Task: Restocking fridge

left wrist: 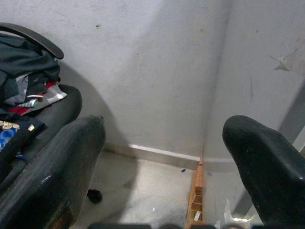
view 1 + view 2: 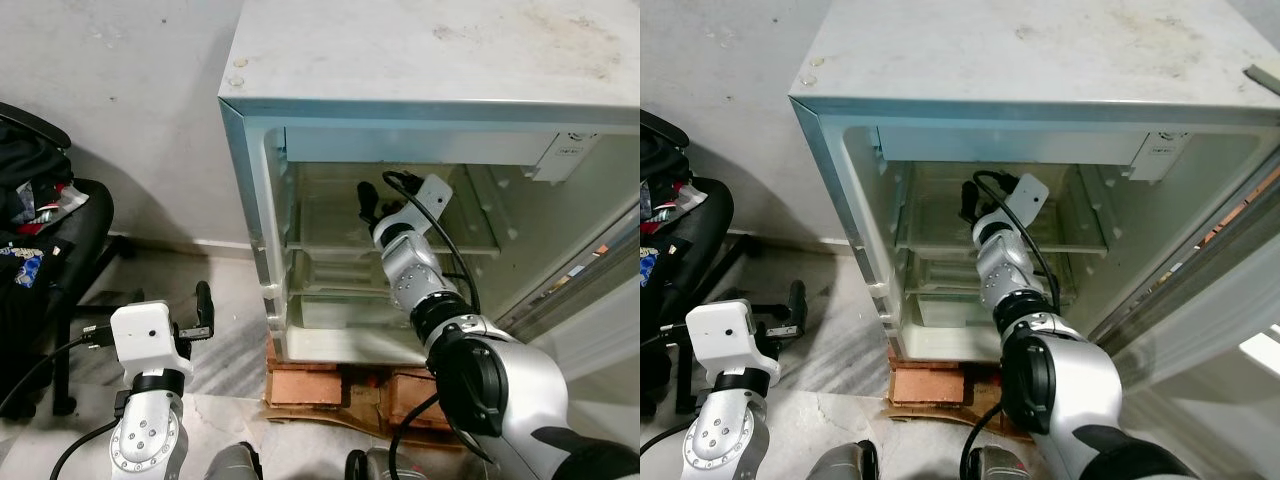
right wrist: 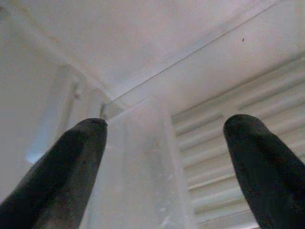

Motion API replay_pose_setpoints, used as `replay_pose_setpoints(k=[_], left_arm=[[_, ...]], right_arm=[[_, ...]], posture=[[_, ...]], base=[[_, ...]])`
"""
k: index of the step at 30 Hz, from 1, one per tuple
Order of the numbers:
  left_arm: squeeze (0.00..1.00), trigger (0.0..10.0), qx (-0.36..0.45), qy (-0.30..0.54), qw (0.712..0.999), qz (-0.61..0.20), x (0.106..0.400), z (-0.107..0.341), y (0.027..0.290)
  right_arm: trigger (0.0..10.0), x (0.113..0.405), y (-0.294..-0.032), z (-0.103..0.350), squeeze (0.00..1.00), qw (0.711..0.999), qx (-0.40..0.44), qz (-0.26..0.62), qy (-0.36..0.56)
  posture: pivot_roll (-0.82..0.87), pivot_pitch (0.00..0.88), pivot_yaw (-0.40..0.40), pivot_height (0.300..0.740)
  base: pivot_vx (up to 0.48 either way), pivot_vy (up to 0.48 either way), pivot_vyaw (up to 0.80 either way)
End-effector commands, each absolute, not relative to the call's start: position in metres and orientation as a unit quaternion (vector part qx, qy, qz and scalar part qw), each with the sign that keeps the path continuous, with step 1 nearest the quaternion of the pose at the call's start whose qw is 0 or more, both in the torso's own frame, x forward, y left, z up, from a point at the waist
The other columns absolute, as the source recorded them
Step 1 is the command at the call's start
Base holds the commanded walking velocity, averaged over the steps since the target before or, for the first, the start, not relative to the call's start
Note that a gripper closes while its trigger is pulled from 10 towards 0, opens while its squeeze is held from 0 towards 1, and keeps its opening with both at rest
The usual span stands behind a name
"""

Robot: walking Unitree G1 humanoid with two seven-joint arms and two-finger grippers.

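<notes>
- Jaws of the right gripper spread wide, nothing between them; a clear plastic piece, probably a shelf or bin edge, sits just ahead of the tips in the right wrist view.
- Right gripper is reached inside the fridge, centre of the frame in the left eye view, at the upper shelf level.
- Jaws of the left gripper also released and holding nothing; it hangs lower left of the frame, outside the fridge, aimed at the wall corner and floor.
- No stock item in sight: neither gripper carries any and the shelves look bare, so the task's thing here is the fridge itself, door open, filling the centre and right of the frame.
- Fridge stands on bricks, bottom centre.
- Office chair piled with clothes at far left, well apart from the fridge.
- Handling judgement: shelves look like thin clear plastic or glass, stiff but brittle and slick; best not to push on edges with the fingertips.
- Judgement: any bottle or carton to come should be gripped round the body, mid-height, and set flat on the shelf, since a smooth shelf lets things slide.
- Judgement: the brick base may rock the fridge, so go gently inside.
</notes>
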State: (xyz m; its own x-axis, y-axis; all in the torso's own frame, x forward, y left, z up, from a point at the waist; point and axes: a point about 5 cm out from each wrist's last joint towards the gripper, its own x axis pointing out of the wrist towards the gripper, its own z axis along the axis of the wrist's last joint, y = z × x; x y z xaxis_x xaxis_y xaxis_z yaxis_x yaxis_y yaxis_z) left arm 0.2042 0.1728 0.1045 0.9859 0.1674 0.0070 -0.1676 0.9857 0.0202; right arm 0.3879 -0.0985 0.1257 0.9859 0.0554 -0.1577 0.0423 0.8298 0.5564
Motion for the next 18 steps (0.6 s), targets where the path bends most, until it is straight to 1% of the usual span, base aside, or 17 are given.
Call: replay_pose_setpoints(k=[1, 6, 7, 12, 13, 15, 16, 17, 18], left_arm=[[0.0, 10.0, 0.017, 0.006, 0.996, 0.091, 0.202, 0.101, 0.176], [0.0, 10.0, 0.019, 0.004, 0.995, 0.093, 0.203, 0.101, 0.177], [0.0, 10.0, 0.019, 0.004, 0.995, 0.093, 0.203, 0.101, 0.177], [0.0, 10.0, 0.029, 0.005, 0.996, 0.087, 0.203, 0.1, 0.176], [0.0, 10.0, 0.029, 0.005, 0.996, 0.085, 0.203, 0.1, 0.175], [0.0, 10.0, 0.029, 0.005, 0.996, 0.085, 0.203, 0.1, 0.175], [0.0, 10.0, 0.03, 0.004, 0.996, 0.085, 0.204, 0.1, 0.175], [0.0, 10.0, 0.031, 0.002, 0.996, 0.084, 0.205, 0.101, 0.175], [0.0, 10.0, 0.032, 0.001, 0.996, 0.081, 0.205, 0.102, 0.175]], right_arm=[[10.0, 0.387, -0.105, 0.125, 1.0, 0.963, 0.261, 0.008, 0.072], [10.0, 0.384, -0.121, 0.125, 1.0, 0.98, 0.195, 0.029, 0.033], [10.0, 0.384, -0.121, 0.125, 1.0, 0.98, 0.195, 0.029, 0.033], [10.0, 0.375, -0.139, 0.122, 1.0, 0.989, 0.14, 0.041, -0.005], [10.0, 0.374, -0.141, 0.121, 0.98, 0.99, 0.137, 0.043, -0.007], [10.0, 0.373, -0.141, 0.12, 0.98, 0.99, 0.133, 0.047, -0.008], [10.0, 0.371, -0.142, 0.116, 0.72, 0.991, 0.12, 0.056, -0.002], [10.0, 0.368, -0.143, 0.111, 0.57, 0.992, 0.113, 0.063, 0.006], [10.0, 0.365, -0.144, 0.106, 0.27, 0.992, 0.108, 0.068, 0.017]], posture=[[0.1, 0.169, -0.016, 0.74], [0.1, 0.159, -0.024, 0.74], [0.1, 0.159, -0.024, 0.74], [0.08, 0.151, -0.019, 0.74], [0.08, 0.151, -0.019, 0.74], [0.08, 0.151, -0.019, 0.74], [0.08, 0.151, -0.019, 0.74], [0.08, 0.151, -0.018, 0.74], [0.08, 0.151, -0.018, 0.74]], base=[[0.0, 0.0, 0.0], [0.0, 0.0, 0.0], [0.0, 0.0, 0.0], [0.0, 0.0, 0.0], [0.0, 0.0, 0.0], [0.0, 0.0, 0.0], [0.0, 0.0, 0.0], [0.0, 0.0, 0.0], [0.0, 0.0, 0.0]])
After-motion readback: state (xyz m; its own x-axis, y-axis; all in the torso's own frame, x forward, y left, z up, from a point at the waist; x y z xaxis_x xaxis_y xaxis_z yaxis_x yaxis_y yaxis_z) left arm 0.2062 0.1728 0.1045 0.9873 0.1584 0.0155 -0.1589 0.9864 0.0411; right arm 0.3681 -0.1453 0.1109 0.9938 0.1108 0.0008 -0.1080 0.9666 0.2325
